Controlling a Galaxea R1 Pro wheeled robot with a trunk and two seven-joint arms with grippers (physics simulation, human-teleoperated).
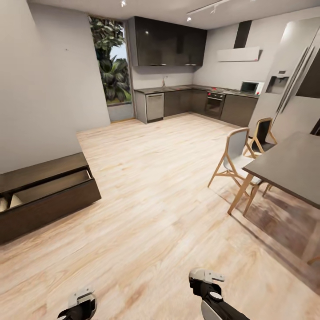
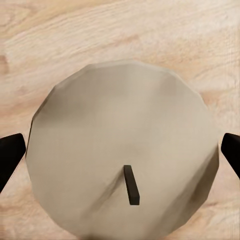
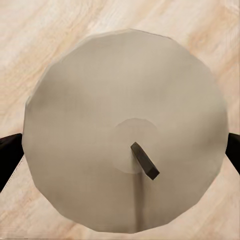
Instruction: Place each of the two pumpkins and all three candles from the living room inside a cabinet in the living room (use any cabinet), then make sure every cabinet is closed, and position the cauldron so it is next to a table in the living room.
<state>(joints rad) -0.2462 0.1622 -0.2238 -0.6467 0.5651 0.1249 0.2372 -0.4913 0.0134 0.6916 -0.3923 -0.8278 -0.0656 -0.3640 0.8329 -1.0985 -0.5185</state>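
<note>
A pale grey-white candle (image 2: 120, 150) with a short dark wick sits between the dark fingers (image 2: 10, 157) of my left gripper (image 1: 81, 306), which is shut on it. A second candle (image 3: 125, 130) is held the same way in my right gripper (image 1: 206, 280), between its fingers (image 3: 7, 155). Both hands hang low over the wooden floor at the head view's near edge. The dark-brown cabinet (image 1: 42, 171) stands against the left wall with a drawer (image 1: 49, 186) pulled out, its beige inside showing. The pumpkins, the cauldron and the table of the task are out of view.
A dark-topped dining table (image 1: 291, 164) with wooden chairs (image 1: 235, 155) stands at the right. Light wooden floor (image 1: 151, 178) stretches ahead to the grey kitchen units (image 1: 178, 102). A fridge (image 1: 289, 84) stands at the far right and a tall window (image 1: 111, 62) at the back.
</note>
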